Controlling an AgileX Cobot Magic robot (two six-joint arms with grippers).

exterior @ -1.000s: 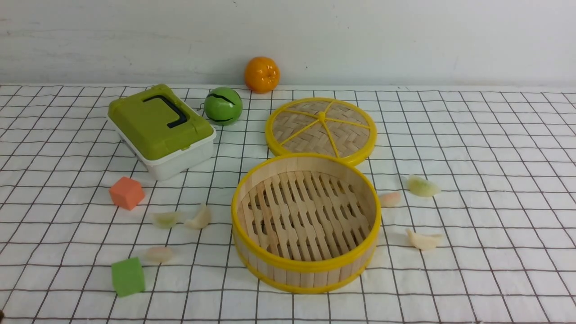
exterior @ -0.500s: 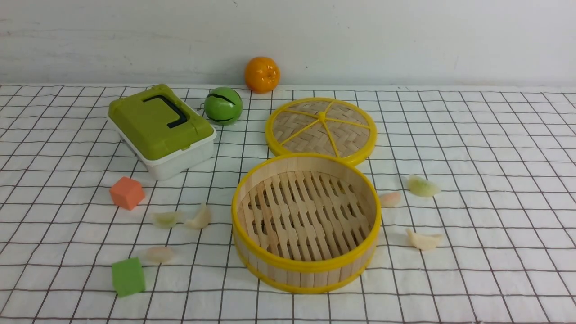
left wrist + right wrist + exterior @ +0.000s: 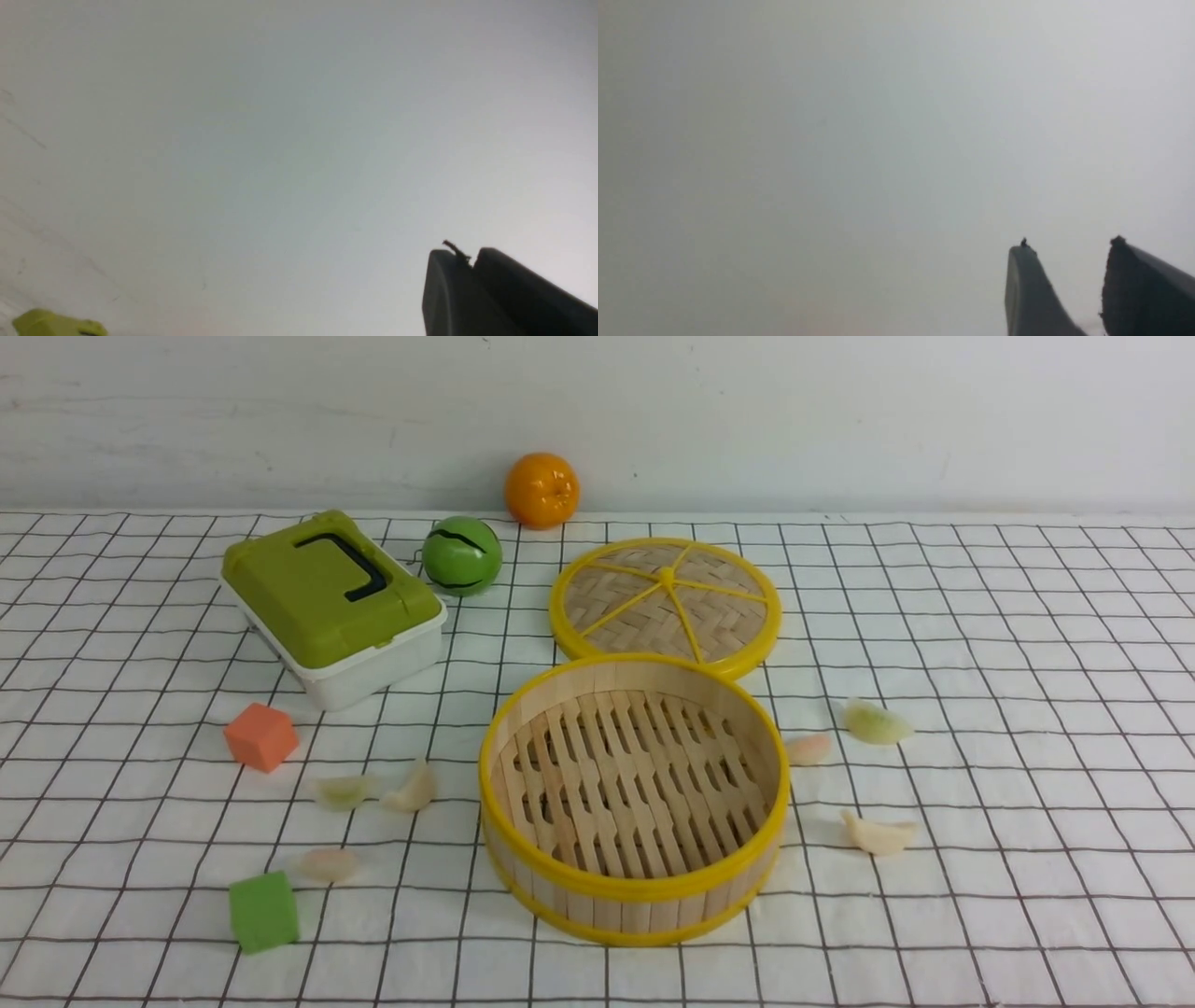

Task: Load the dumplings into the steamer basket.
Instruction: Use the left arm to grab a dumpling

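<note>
The round bamboo steamer basket (image 3: pixel 635 896) with yellow rims stands empty in the middle of the checked cloth. Dumplings lie around it: three on its left (image 3: pixel 344 791), (image 3: pixel 414 790), (image 3: pixel 327 864) and three on its right (image 3: pixel 808 748), (image 3: pixel 876 722), (image 3: pixel 878 834). Neither arm shows in the front view. In the left wrist view my left gripper (image 3: pixel 471 261) is shut with nothing between its dark fingers, facing the pale wall. In the right wrist view my right gripper (image 3: pixel 1069 247) stands open and empty, a clear gap between its fingers.
The flat woven lid (image 3: pixel 665 607) lies behind the basket. A green-lidded white box (image 3: pixel 331 602), a green ball (image 3: pixel 461 556) and an orange (image 3: pixel 541 490) sit at the back left. An orange cube (image 3: pixel 260 736) and a green cube (image 3: pixel 263 911) lie near the left dumplings.
Nothing on the cloth has moved apart from a slight shift of the picture. No arm enters the front view.
</note>
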